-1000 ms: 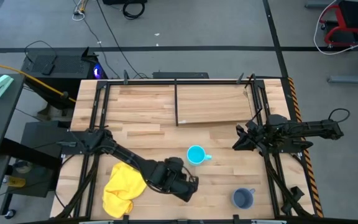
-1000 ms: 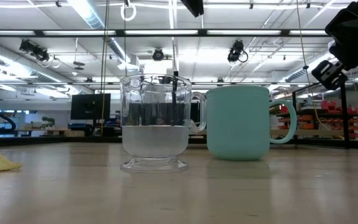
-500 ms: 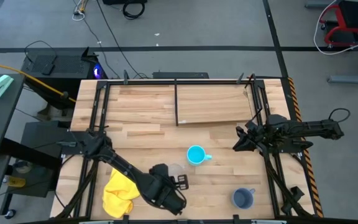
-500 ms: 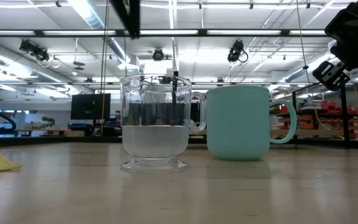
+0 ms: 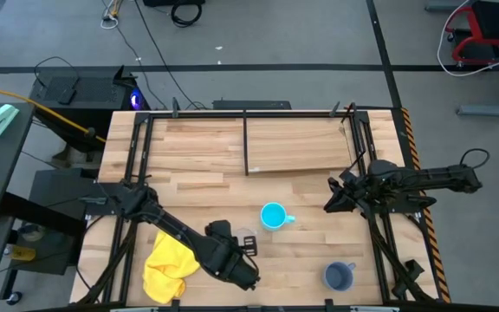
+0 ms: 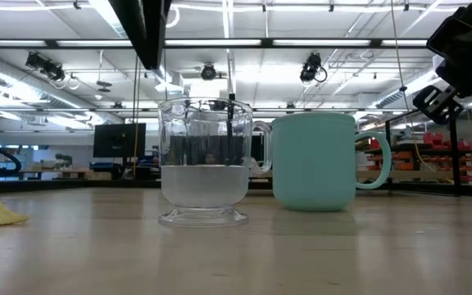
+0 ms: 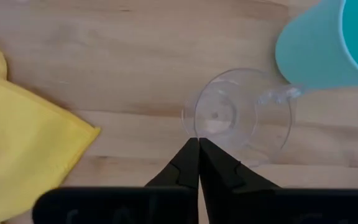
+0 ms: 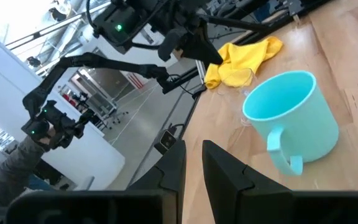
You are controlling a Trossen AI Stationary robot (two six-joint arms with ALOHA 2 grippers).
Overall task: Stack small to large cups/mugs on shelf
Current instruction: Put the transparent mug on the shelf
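Observation:
The small clear cup [image 5: 246, 237] stands upright on its foot on the tabletop, and it also shows in the low view [image 6: 203, 164]. The cyan mug [image 5: 273, 216] stands close on its right. The grey-blue mug [image 5: 339, 276] stands near the front right. The shelf board [image 5: 297, 147] lies at the back, with its black upright [image 5: 246, 143] at its left edge. My left gripper [image 7: 199, 144] is shut and empty. It hovers over the near-left rim of the clear cup [image 7: 241, 115]. My right gripper [image 8: 193, 168] is slightly open and empty at the right, facing the cyan mug [image 8: 291, 118].
A crumpled yellow cloth [image 5: 170, 264] lies at the front left beside my left arm. Black frame rails run along the table's left and right sides. Bare wood lies between the mugs and the shelf board.
My left gripper has gone toward the table's left edge and come a little lower, so it no longer covers the clear cup in the high view. The clear cup and the cyan mug have stood still.

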